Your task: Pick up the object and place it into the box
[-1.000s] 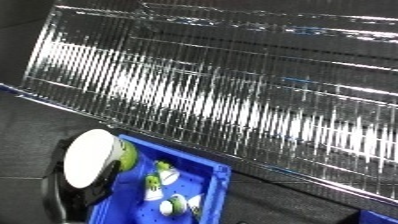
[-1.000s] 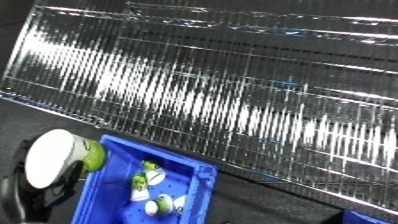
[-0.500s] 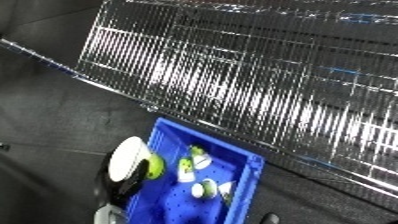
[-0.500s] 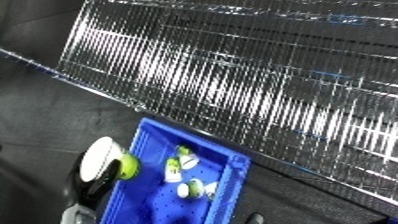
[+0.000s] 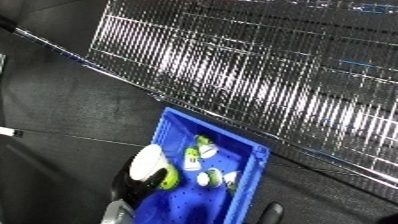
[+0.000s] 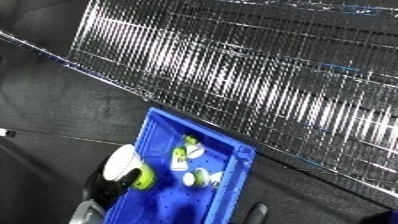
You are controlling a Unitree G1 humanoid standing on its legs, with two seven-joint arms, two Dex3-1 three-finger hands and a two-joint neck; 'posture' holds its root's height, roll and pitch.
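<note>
A blue bin (image 5: pixel 244 185) stands at the bottom middle, and several small white and green objects (image 5: pixel 197 152) lie inside it. My left hand (image 5: pixel 133 192) comes up from the lower edge over the bin's left side. It is shut on a larger white and green object (image 5: pixel 151 167), held above the bin's floor. Only a dark tip of my right hand (image 5: pixel 271 214) shows just outside the bin's right wall, at the lower edge.
A shiny wire mesh rack (image 5: pixel 266 75) fills the upper half and runs close behind the bin's far wall. Dark floor (image 5: pixel 62 105) lies to the left, crossed by a thin pale line, with a small white tag (image 5: pixel 7 132) at the left edge.
The camera has swung, so the whole picture has tilted. My left hand has carried the white and green object from beside the bin's left wall to over its inside.
</note>
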